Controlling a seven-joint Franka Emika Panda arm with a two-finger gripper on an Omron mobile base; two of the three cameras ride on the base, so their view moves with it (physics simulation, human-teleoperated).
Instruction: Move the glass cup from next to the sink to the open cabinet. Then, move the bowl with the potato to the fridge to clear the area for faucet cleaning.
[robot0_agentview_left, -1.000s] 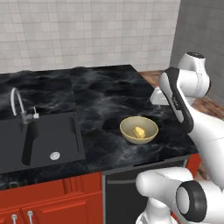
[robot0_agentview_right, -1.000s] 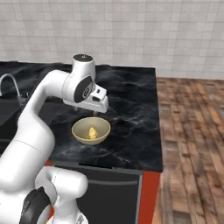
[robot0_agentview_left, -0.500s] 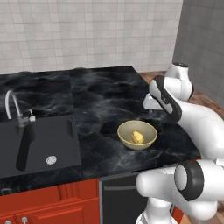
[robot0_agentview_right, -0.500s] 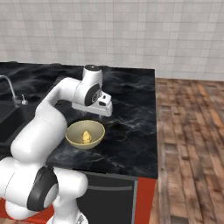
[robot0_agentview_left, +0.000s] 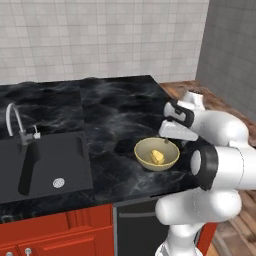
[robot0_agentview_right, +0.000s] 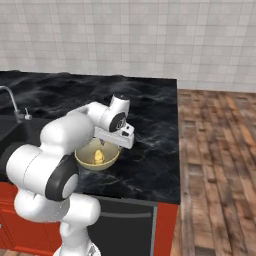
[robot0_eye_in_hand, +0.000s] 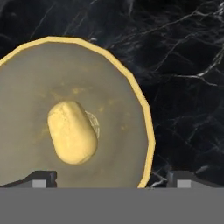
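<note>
The bowl (robot0_agentview_left: 156, 154) sits on the black table (robot0_agentview_left: 115, 110) near its front edge, right of the sink (robot0_agentview_left: 42, 165), with the potato (robot0_eye_in_hand: 72, 132) lying loose inside. The end effector (robot0_eye_in_hand: 111, 177) hovers just above it, jaws spread wide and empty, straddling the bowl's rim (robot0_eye_in_hand: 146, 127). A shallow pinch on that thin rim may slip, tipping the bowl so the potato rolls out, or nudging it off the table edge.
</note>
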